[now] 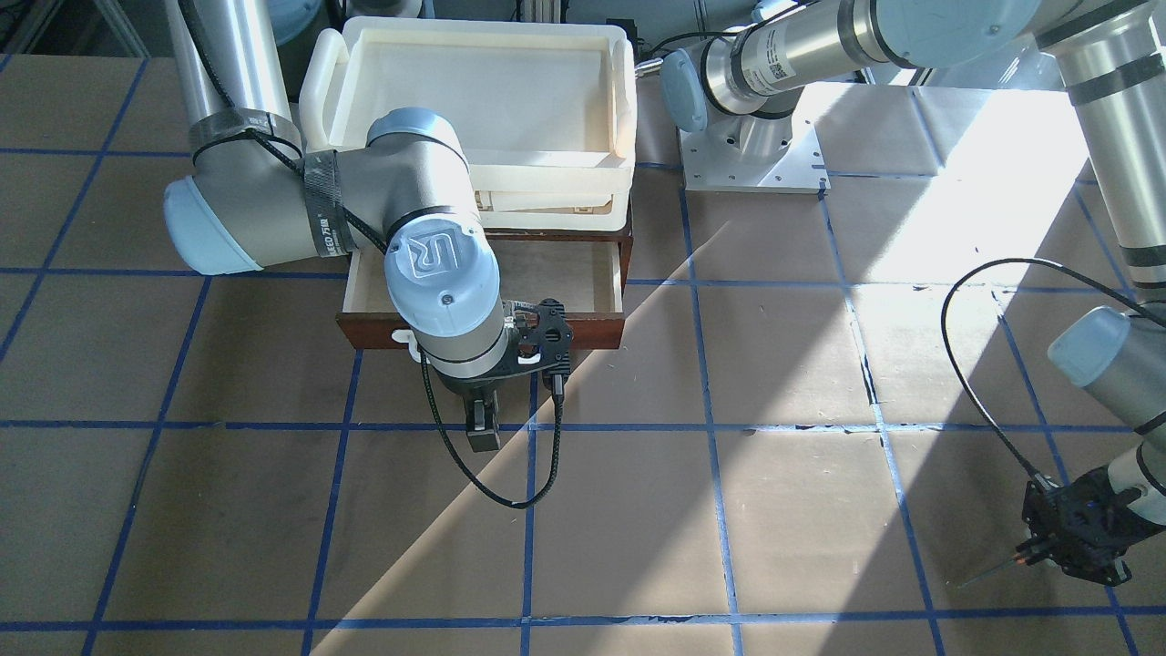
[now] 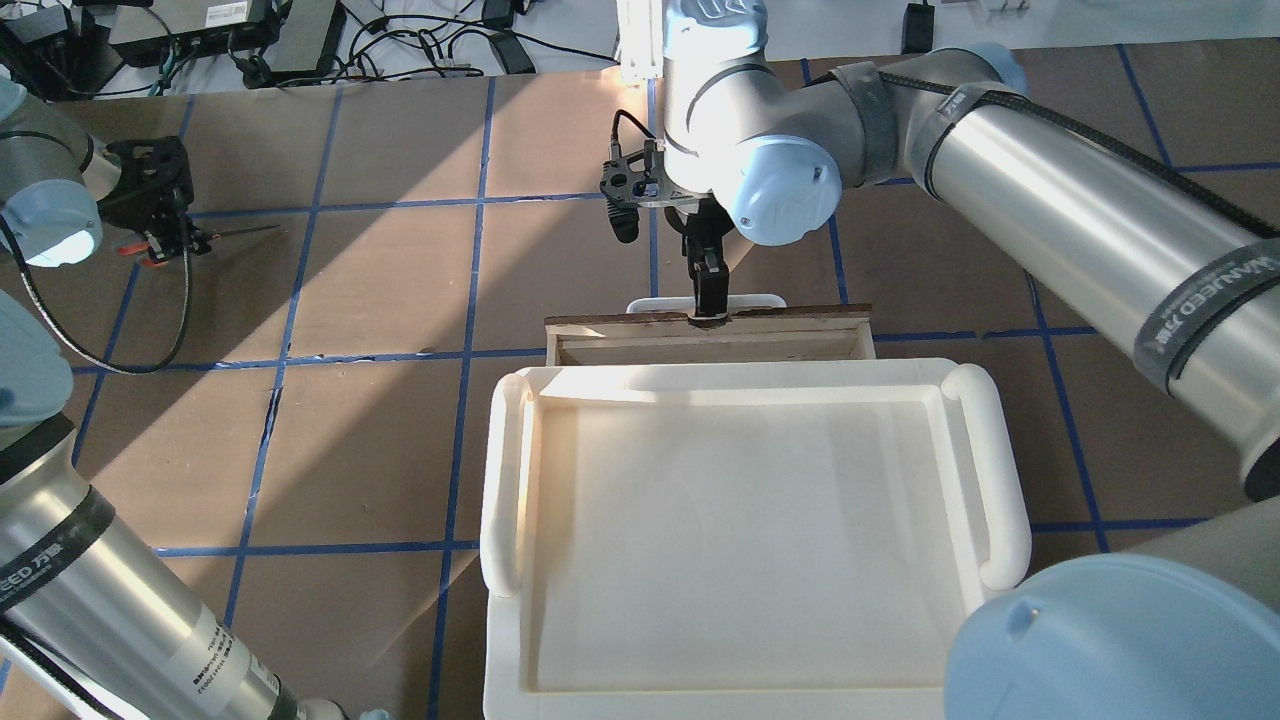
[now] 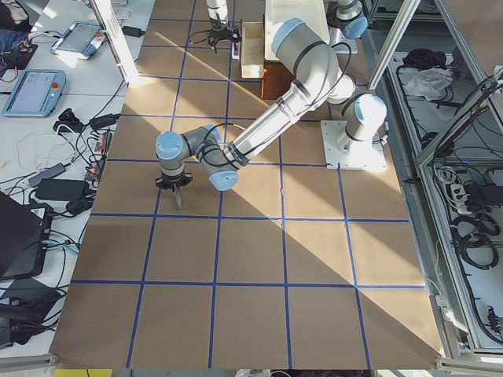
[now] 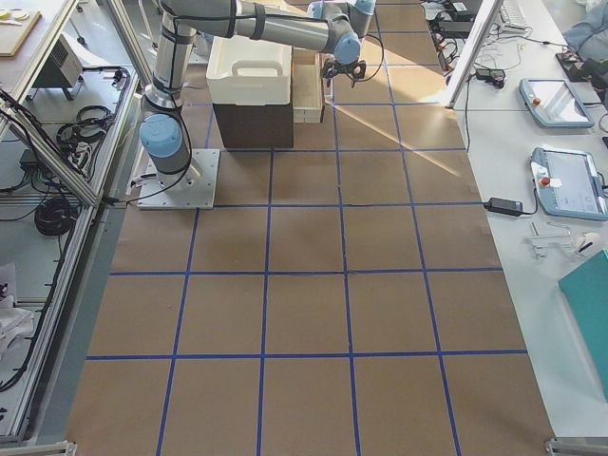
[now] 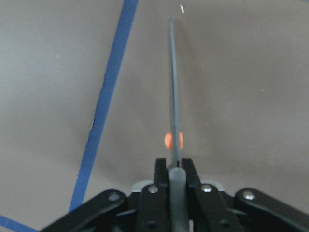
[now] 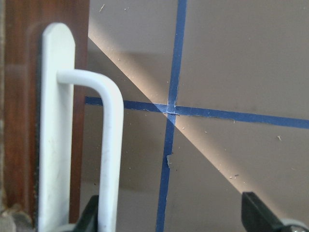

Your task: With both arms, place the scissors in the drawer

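Note:
My left gripper (image 2: 165,240) is shut on the scissors (image 2: 235,232), far to the left of the drawer. In the left wrist view the dark blade (image 5: 173,87) and orange pivot dot (image 5: 169,140) stick straight out from the closed fingers (image 5: 159,176). The reddish-brown drawer (image 1: 592,330) stands pulled out, and its pale inside (image 1: 565,273) shows. My right gripper (image 1: 483,428) is open at the drawer front. In the right wrist view the white bar handle (image 6: 112,145) sits just inside one finger (image 6: 91,217), and the other finger (image 6: 256,212) is far off.
A cream plastic tray (image 2: 740,530) sits on top of the cabinet above the drawer. The brown table is marked with a grid of blue tape (image 1: 710,428). The left arm's base plate (image 1: 751,155) stands beside the cabinet. Black cables hang from both wrists.

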